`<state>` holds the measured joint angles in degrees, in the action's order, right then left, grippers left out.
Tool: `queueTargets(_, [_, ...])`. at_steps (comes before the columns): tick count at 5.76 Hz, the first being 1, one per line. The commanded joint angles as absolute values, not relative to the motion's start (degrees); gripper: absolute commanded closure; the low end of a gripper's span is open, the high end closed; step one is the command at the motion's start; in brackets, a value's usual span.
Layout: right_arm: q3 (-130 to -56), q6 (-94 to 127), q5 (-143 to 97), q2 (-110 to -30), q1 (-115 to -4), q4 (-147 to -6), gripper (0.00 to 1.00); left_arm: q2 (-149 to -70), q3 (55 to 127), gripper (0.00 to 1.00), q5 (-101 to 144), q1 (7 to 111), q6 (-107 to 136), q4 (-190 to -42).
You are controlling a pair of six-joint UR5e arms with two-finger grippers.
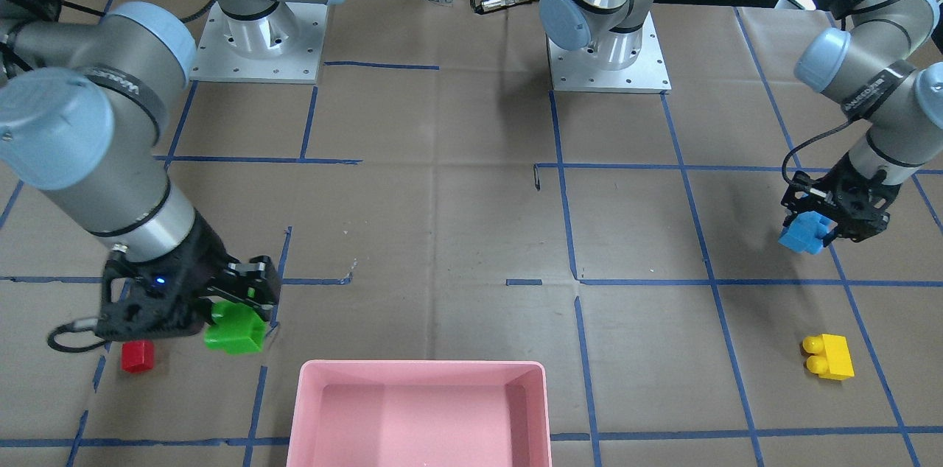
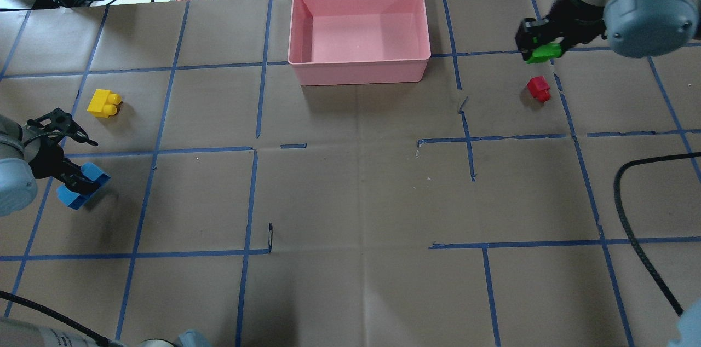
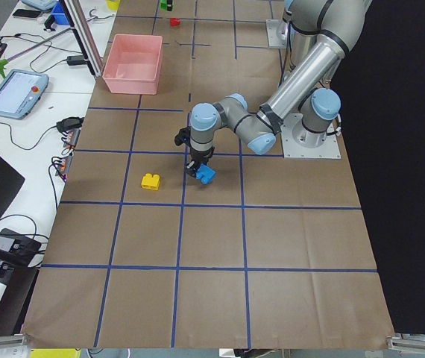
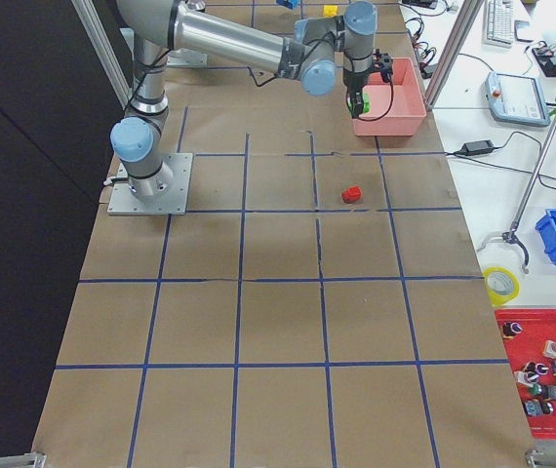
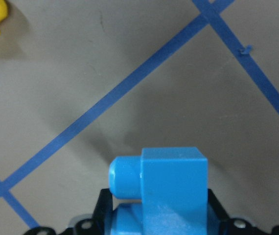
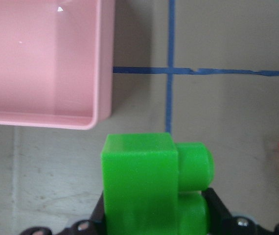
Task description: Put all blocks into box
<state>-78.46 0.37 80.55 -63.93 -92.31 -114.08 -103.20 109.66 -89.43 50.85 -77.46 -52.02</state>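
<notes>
The green block [image 6: 139, 181] is right up close to the right wrist camera. The right claw [image 1: 234, 312] is closed on it and holds it up, just beside the box [image 2: 361, 70]. The box sits in the middle of the table's far edge, away from the robot.

The box has nothing in it, so no block is home yet. Two blocks are in claws and two lie on the table.

The left claw [image 1: 814, 227] is closed on the blue block [image 5: 171, 191] and seems to hold it a little above the table, near the table's left end. That one has a long way to go. The yellow block [image 2: 103, 103] lies near that same end, closer to the far edge. The red block [image 2: 538, 88] lies toward the far right corner, close to the green one.

All four blocks are smooth, shiny plastic with flat sides and round bumps. The red one is the smallest. The box is pink plastic, low and wide, with round corners and a smooth floor. The table [image 2: 356, 199] is covered in dull brown paper with blue tape lines and a few creases.
</notes>
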Motion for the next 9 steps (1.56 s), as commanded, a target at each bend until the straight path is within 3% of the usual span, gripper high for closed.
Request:
queueTargets(1, [-60.81, 11.46, 78.58, -48.41, -102.26, -113.64, 0.91, -102.39, 95.44, 0.82, -89.39, 54.29, -71.68, -66.89])
queueTargets(2, [-60.21, 12.04, 78.57, -46.86, -103.35, -113.64, 0.74, -103.09, 88.58, 0.83, -89.38, 56.49, -67.8, -73.41])
queueTargets(3, [-60.21, 12.56, 78.49, -46.58, -103.45, -115.47, 0.01, -103.44, 84.33, 0.84, -89.38, 59.12, -62.02, -76.87])
queueTargets(6, [-59.85, 11.96, 79.71, -48.06, -102.84, -114.44, 0.0, -105.63, 80.26, 0.84, -88.07, 72.11, -31.49, -77.88])
queueTargets(8, [-64.22, 6.55, 85.13, -58.21, -97.94, -100.03, 0.0, -116.66, 66.53, 0.84, -88.24, 81.78, -15.38, -78.65])
queueTargets(9, [-70.43, 2.15, 88.56, -64.97, -95.13, -97.93, 0.0, -122.46, 58.7, 0.84, -88.33, 86.87, -6.16, -81.01])
